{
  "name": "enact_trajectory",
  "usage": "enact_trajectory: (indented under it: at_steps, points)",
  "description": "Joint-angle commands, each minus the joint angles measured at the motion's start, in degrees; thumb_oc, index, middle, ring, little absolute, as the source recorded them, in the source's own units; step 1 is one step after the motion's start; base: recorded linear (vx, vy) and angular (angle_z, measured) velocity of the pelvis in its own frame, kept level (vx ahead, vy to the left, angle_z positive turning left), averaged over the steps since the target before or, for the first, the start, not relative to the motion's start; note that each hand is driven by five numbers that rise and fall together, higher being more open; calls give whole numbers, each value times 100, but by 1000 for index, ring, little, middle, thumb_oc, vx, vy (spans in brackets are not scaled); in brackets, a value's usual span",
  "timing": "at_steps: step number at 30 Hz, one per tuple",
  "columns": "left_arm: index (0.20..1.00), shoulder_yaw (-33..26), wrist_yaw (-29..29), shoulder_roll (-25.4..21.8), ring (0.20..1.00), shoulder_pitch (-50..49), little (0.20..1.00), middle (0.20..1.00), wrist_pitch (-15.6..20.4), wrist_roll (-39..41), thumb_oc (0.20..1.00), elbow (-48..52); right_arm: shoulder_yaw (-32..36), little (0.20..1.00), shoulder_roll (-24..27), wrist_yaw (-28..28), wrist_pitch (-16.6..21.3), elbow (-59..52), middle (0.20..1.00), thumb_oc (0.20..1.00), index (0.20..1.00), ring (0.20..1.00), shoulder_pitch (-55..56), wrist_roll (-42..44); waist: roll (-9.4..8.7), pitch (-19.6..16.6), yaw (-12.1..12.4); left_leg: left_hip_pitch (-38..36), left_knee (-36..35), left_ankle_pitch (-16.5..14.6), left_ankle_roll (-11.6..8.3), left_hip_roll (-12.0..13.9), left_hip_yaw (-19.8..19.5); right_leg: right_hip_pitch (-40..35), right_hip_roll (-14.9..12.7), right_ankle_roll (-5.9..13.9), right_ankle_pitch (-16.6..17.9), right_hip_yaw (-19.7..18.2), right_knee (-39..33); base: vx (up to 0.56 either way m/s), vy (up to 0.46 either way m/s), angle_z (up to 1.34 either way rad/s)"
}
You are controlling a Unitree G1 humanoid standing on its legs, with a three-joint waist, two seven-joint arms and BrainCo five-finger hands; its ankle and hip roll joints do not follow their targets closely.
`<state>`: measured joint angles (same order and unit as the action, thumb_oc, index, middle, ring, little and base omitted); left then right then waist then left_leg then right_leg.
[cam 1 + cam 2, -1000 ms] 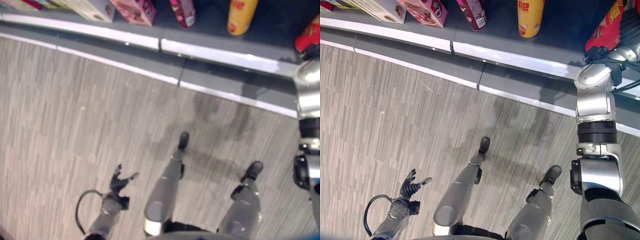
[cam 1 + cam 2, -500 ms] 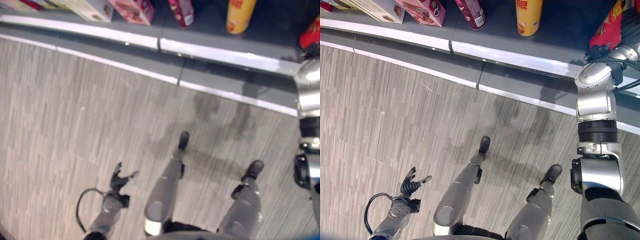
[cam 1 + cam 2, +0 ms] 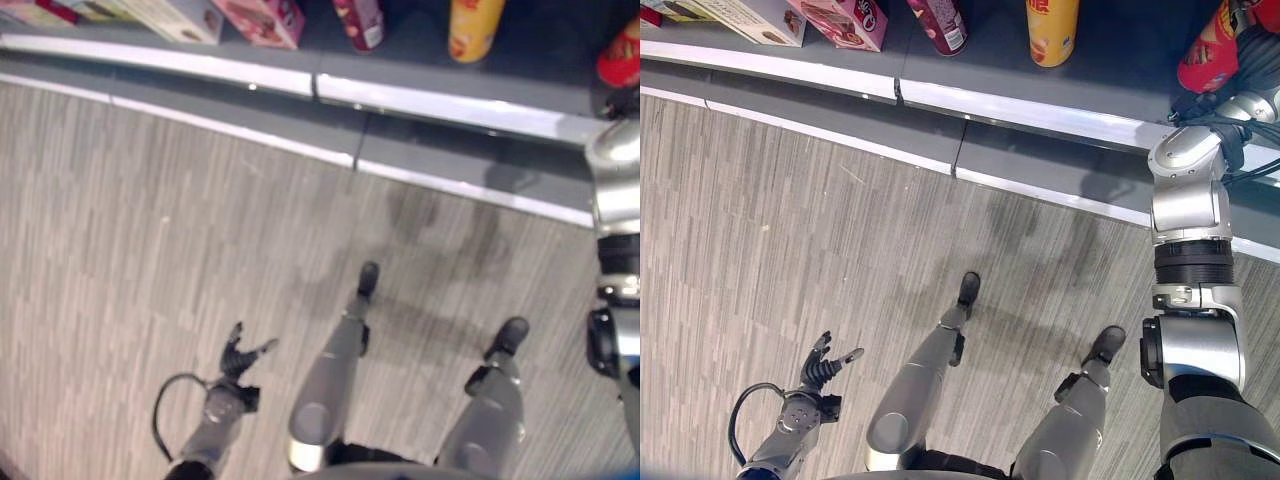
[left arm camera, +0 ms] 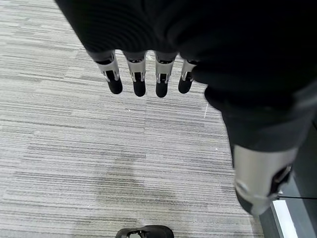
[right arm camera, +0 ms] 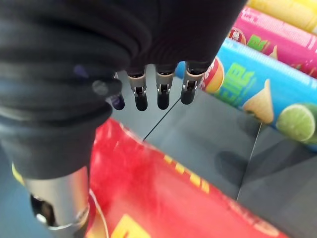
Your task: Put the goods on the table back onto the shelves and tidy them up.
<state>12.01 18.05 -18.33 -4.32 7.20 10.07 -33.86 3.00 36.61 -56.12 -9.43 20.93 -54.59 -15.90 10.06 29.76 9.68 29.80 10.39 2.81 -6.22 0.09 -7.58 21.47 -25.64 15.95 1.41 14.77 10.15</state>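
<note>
1. Nearest, at the lower left, the left hand (image 3: pixel 822 368) hangs low over the grey striped floor (image 3: pixel 150 220). Its fingers (image 4: pixel 137 79) are spread and relaxed, released, holding nothing.
2. The floor stretches away from the robot to a grey shelf (image 3: pixel 1120 70) that runs across the far side. A white strip (image 3: pixel 1020 112) edges the front of the shelf.
3. At the far right, the right arm reaches up to the shelf. The right hand (image 5: pixel 148 94) is over the shelf board with its fingers straight and released, not gripping anything.
4. Just beside that hand stands a red tube of crisps, one of the goods, on the shelf at the far right (image 3: pixel 1210 55). From the wrist view it sits to the right of the thumb; whether the hand touches it cannot be told.
5. Beyond the right hand's fingertips, long tubes of crisps stand upright: a blue one (image 5: pixel 257 94), then a pink one (image 5: pixel 282 37) further off.
6. Along the far shelf, from right to left, stand a yellow can (image 3: pixel 1052 30), a dark red can (image 3: pixel 938 24), a pink box (image 3: pixel 845 22) and a pale box (image 3: pixel 750 18).
</note>
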Motion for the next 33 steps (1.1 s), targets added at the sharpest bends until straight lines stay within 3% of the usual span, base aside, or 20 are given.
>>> enact_trajectory:
  at_steps: [1,4,6,7,9,12,13,14,16,20,21,26,27,29,30,33]
  points:
    - [1000,220,124,-174,1000,64,1000,1000,-77,-47,1000,-117,79,1000,159,-158,456,-1227,1000,1000,1000,1000,328,-456,275,3,-119,-18,-99,-295,-468,697,-103,201,32,-165,14,-436,-17,0,0,0]
    - [1000,174,109,-161,1000,23,1000,1000,-122,-44,1000,-61,243,1000,-62,-10,641,-2038,1000,1000,1000,1000,670,-565,188,-1,-193,-185,-265,-209,-457,720,-110,4,96,-170,110,-408,-235,17,-4,0]
    - [1000,17,142,-105,1000,-12,1000,1000,-191,38,1000,-30,311,1000,-424,554,1201,-3242,1000,1000,1000,1000,1320,-268,16,-47,-354,-363,-526,-98,-471,808,-61,-153,194,-163,225,-385,-480,72,-1,-5]
    - [1000,-64,135,-64,1000,-87,1000,1000,-216,72,1000,45,348,1000,-725,1047,1721,-3683,1000,1000,1000,1000,1849,374,-105,-87,-467,-473,-657,-76,-487,870,3,-229,253,-161,256,-385,-588,83,13,-8]
    - [1000,-194,36,-45,1000,-193,1000,1000,-232,151,1000,150,398,1000,-1048,1818,2309,-3874,1000,1000,1000,1000,2556,1579,-276,-126,-589,-581,-768,-28,-495,916,48,-310,308,-164,325,-385,-712,52,8,-6]
    - [1000,-464,-280,-122,1000,-233,1000,1000,-301,196,1000,139,344,1000,-1154,3220,2772,-3605,1000,1000,1000,1000,3493,3466,-552,-180,-731,-698,-816,-8,-509,980,132,-364,390,-159,437,-437,-849,22,-9,-11]
    - [1000,-464,-280,-122,1000,-233,1000,1000,-301,196,1000,139,344,1000,-1154,3221,2773,-3604,1000,1000,1000,1000,3493,3467,-554,-186,-731,-692,-817,-5,-508,978,132,-359,388,-158,439,-437,-851,35,-31,-26]
    - [1000,-630,-493,-237,1000,-220,1000,1000,-294,113,1000,53,222,1000,-852,4254,2661,-3170,1000,1000,1000,1000,4070,4369,-714,-241,-797,-827,-834,-31,-544,1055,206,-447,448,-147,469,-448,-922,70,-41,-22]
    - [1000,-789,-805,-327,1000,-189,1000,1000,-284,0,1000,-24,77,1000,-548,5180,2362,-2575,1000,1000,1000,1000,4687,4855,-844,-368,-859,-982,-897,-22,-586,1142,275,-558,493,-123,503,-435,-995,85,-57,-29]
    - [1000,-803,-1041,-368,1000,-88,1000,1000,-259,-124,1000,-250,-138,1000,-547,5949,1955,-1400,1000,1000,1000,1000,5251,5271,-947,-617,-929,-1247,-1012,14,-630,1245,356,-715,527,-120,486,-467,-1005,60,-31,-22]
    - [1000,-803,-1041,-368,1000,-88,1000,1000,-259,-124,1000,-250,-138,1000,-547,5949,1955,-1400,1000,1000,1000,1000,5252,5271,-947,-620,-930,-1243,-1011,15,-629,1244,356,-712,526,-120,487,-467,-1004,129,-72,-11]
    - [1000,-912,-1265,-415,1000,-31,1000,1000,-264,-163,1000,-658,-505,1000,-1032,6237,1388,890,1000,1000,1000,1000,5807,4697,-1034,-1034,-982,-1970,-1109,14,-667,1634,441,-1087,834,-277,-55,-603,-564,147,-154,-10]
    - [1000,-955,-1309,-373,1000,-23,1000,1000,-261,-75,1000,-810,-606,1000,-1175,6287,1270,1609,1000,1000,1000,1000,5848,4392,-1021,-1163,-984,-2143,-1141,101,-697,1796,440,-1176,1027,-360,-237,-636,-449,161,-263,-6]
    - [1000,-983,-1332,-364,1000,-39,1000,1000,-274,-66,1000,-821,-611,1000,-1269,6244,1214,1984,1000,1000,1000,1000,5870,4250,-1008,-1220,-980,-2232,-1152,149,-710,1885,454,-1246,1133,-411,-325,-644,-427,101,-206,-6]
    - [1000,-1026,-1292,-282,1000,-2,1000,1000,-275,34,1000,-941,-623,1000,-1508,6188,1132,2543,1000,1000,1000,1000,5900,4002,-1007,-1331,-978,-2264,-1042,471,-719,2025,426,-1383,1374,-523,-427,-658,-446,49,-141,-5]
    - [1000,-1047,-1300,-213,1000,-6,1000,1000,-293,62,1000,-917,-646,1000,-1574,6160,1085,2879,1000,1000,1000,1000,5988,3716,-1036,-1405,-992,-2251,-862,570,-615,2059,514,-1569,1488,-609,-463,-597,-546,44,-160,-2]
